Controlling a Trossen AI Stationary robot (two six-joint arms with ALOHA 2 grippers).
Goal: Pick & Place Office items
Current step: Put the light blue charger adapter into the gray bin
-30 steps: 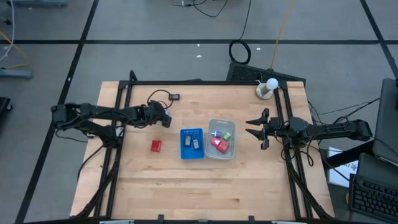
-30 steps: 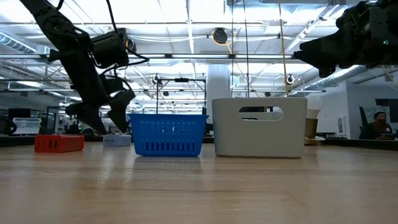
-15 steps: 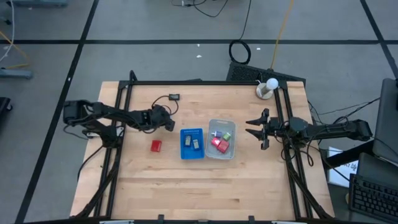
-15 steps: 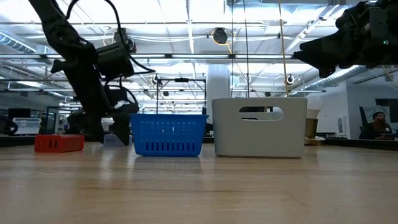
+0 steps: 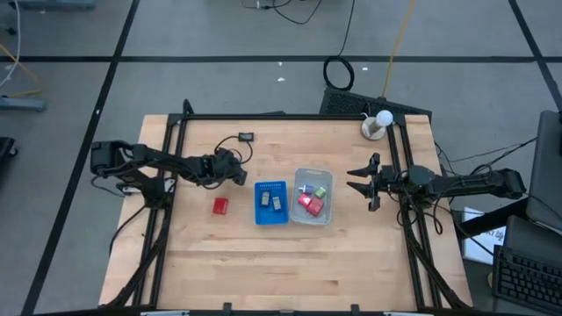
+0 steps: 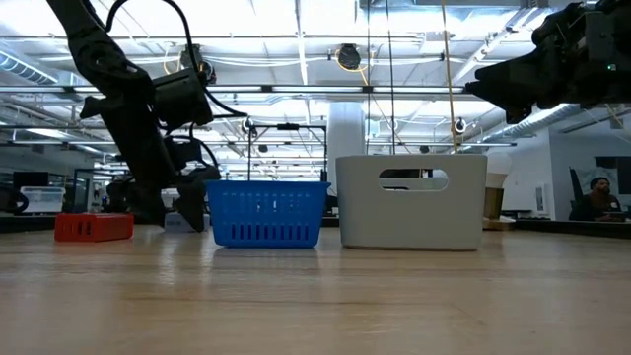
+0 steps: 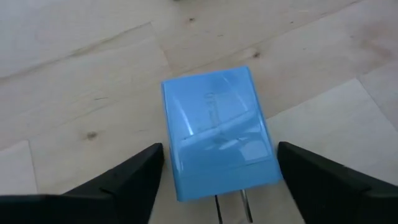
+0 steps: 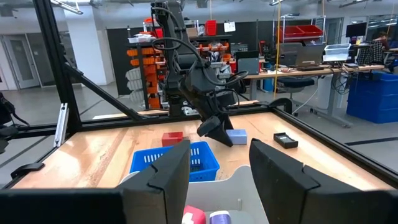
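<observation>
A pale blue block (image 7: 217, 143) lies flat on the wooden table (image 5: 263, 263), left of the blue ribbed tray (image 5: 271, 202). My left gripper (image 5: 235, 172) slants down over it. It is open, with one finger on each side of the block and a gap at both sides. A red block (image 5: 220, 205) lies on the table nearer the front. The clear tray (image 5: 313, 196) holds red, green and pale pieces, and the blue tray holds two flat pieces. My right gripper (image 5: 360, 182) waits open at the table's right, raised and level.
A small black device (image 5: 248, 137) lies near the far edge, behind my left gripper. A white round object (image 5: 378, 125) stands at the far right corner. A black frame (image 5: 176, 132) runs along the table's sides. Bare wood fills the near half.
My left gripper has sunk toward the table, down over the pale blue block, and shifted slightly toward the blue tray. The block has stayed where it was.
</observation>
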